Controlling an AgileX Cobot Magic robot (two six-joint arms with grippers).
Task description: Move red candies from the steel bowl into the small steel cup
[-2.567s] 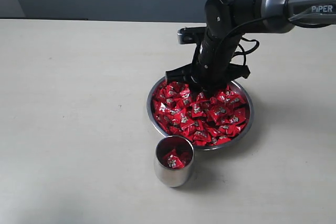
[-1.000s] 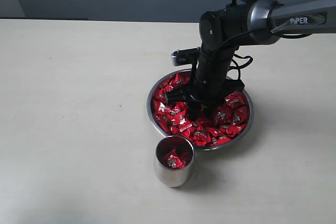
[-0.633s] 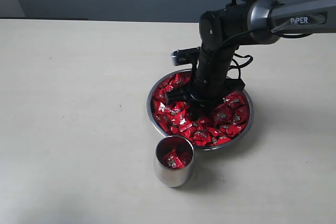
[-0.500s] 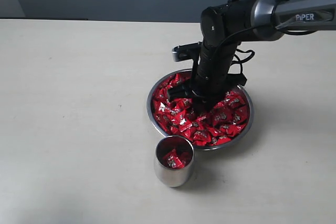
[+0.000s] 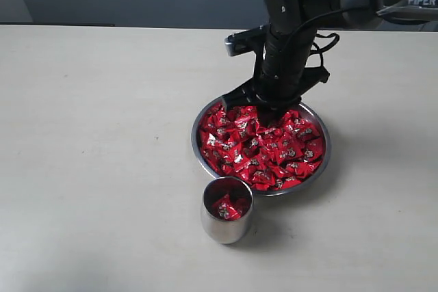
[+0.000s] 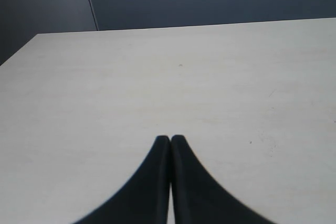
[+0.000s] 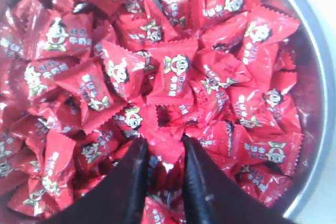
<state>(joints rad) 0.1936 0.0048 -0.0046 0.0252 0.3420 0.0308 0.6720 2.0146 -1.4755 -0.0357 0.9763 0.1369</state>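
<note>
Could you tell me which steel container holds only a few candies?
The small steel cup: only a few red candies lie inside, whereas the wide steel bowl is heaped with them.

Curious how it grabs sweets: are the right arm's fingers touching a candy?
Touching: the right wrist view shows a red candy pinched between both fingers, its wrapper pressed against each.

We see steel bowl right of centre on table, red candies in it; small steel cup just near-left, apparently holding a few too.
</note>
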